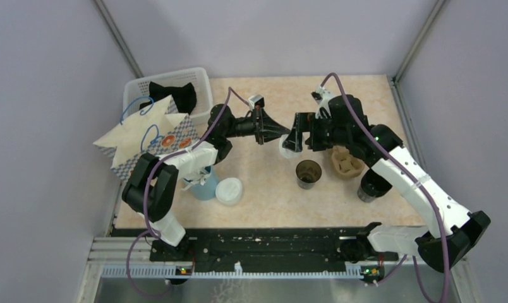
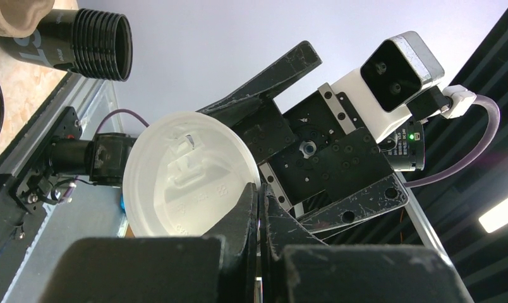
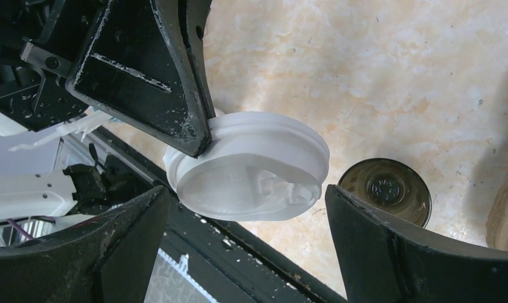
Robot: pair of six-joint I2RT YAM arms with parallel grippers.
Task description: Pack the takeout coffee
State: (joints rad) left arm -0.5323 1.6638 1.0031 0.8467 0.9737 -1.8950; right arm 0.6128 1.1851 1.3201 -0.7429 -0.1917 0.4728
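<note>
Top external view: left gripper stretched toward mid-table, clamped on the edge of a white lid and holding it off the table, tilted on its side. Right gripper facing it from the other side, fingers spread wide to either side of that lid, not closed on it.

Coffee cup upright on the table just in front of both grippers — open at the top, lidless, touched by neither. To its right a brown cup tray, then a stack of black cups.

Nearer the left arm, a spare lid lying flat next to a light blue cup. Far left, a paper bag just in front of a white basket.

Right wrist view: same lid between the wide-set fingers, cup lower right — dark and shiny inside. Left wrist view: closed fingertips pinching the lid's rim.
</note>
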